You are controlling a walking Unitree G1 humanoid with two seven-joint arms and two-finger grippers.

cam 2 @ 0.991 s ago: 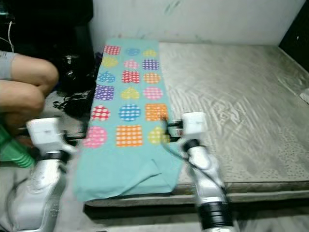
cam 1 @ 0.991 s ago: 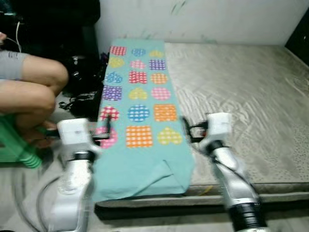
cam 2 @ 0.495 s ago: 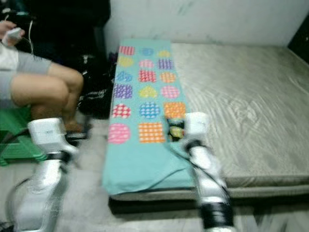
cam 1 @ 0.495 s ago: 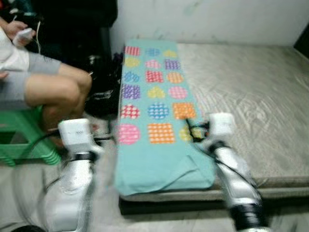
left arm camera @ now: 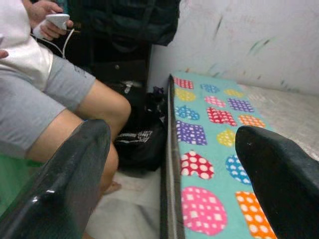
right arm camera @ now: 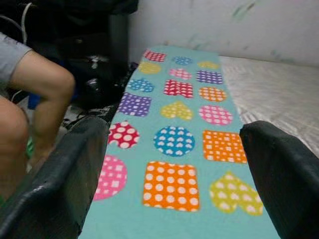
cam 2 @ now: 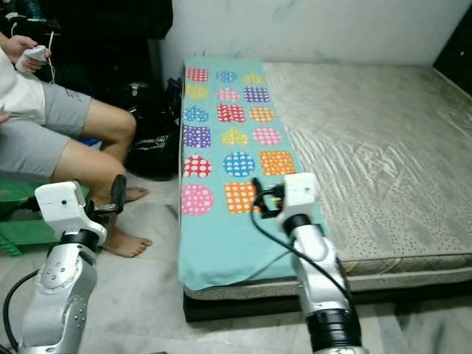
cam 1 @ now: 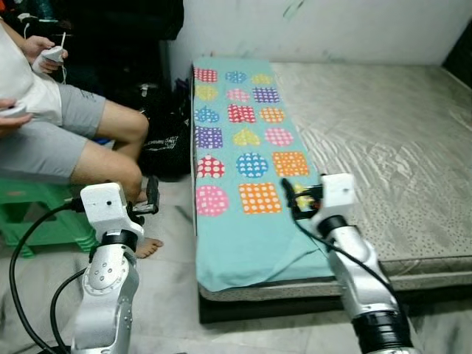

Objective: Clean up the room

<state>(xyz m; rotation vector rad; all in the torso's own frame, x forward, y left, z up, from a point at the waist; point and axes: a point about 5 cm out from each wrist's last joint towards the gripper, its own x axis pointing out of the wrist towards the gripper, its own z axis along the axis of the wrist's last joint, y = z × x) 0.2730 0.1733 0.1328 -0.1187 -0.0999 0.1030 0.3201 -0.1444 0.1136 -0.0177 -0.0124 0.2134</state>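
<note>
Blanket folding looks like the step in hand: a teal blanket [cam 1: 243,169] patterned with bright dotted hearts, circles and squares lies in a long strip along the left edge of a bare grey mattress [cam 1: 383,140], its near end draped over the mattress edge.

The right gripper [cam 1: 295,199] hovers over the blanket's near right part, its fingers spread wide and holding nothing; in the right wrist view the patterned cloth lies straight ahead between and beyond the fingertips [right arm camera: 60,169]. The left gripper [cam 1: 151,195] hangs off the mattress over the tiled floor, fingers likewise spread, with the blanket's left edge just ahead and to one side of them.

A seated person [cam 1: 66,133] is close beside the left arm.

Next, I judge, both grippers need to descend onto the near corners and pinch the cloth.
</note>
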